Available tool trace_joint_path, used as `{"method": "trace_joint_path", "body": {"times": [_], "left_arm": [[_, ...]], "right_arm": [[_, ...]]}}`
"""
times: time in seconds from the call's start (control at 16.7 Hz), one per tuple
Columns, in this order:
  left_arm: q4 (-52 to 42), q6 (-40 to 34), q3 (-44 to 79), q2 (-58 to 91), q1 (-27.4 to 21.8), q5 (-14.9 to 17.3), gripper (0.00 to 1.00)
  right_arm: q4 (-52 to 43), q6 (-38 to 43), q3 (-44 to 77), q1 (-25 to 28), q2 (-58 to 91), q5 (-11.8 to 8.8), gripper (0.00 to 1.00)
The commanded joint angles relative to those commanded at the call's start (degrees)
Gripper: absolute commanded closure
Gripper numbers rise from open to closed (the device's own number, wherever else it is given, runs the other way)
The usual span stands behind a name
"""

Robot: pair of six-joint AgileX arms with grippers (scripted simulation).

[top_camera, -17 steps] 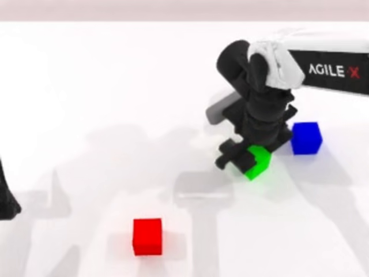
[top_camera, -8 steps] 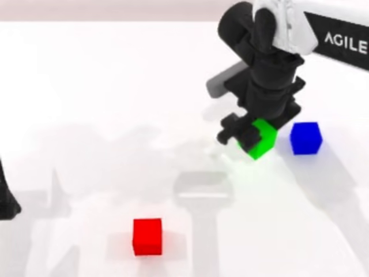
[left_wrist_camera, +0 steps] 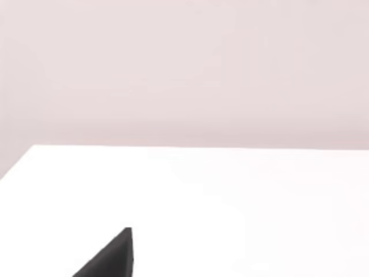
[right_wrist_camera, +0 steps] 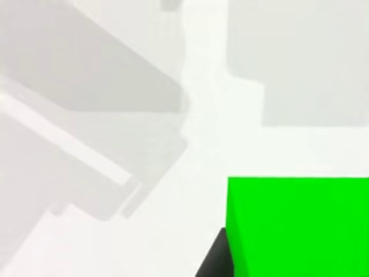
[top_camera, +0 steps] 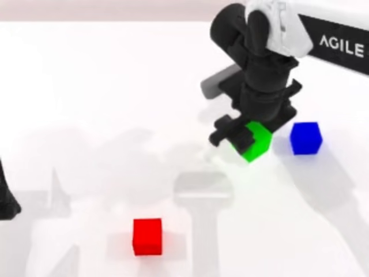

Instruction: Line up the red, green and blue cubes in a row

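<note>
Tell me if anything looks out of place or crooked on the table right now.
Only the green cube: it is turned askew in the right end effector, corner toward the camera, while the blue cube and red cube sit square. The cubes form no row yet.

Green cube lifted and shifting left

The right gripper (top_camera: 245, 135) moves left with the green cube (top_camera: 254, 142) clamped between its fingers, drifting away from the blue cube (top_camera: 305, 138) since a second ago.
</note>
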Motion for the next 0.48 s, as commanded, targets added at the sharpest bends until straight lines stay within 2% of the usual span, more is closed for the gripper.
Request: {"method": "trace_joint_path", "body": {"times": [0.24,0.48], "left_arm": [[0.0,0.0,0.0,0.0,0.0,0.0,0.0],[0.0,0.0,0.0,0.0,0.0,0.0,0.0]], "right_arm": [[0.06,13.27,-2.57,5.14,-2.31,0.11,1.0],[0.04,34.05,-7.01,11.88,-5.59,0.17,1.0]]}}
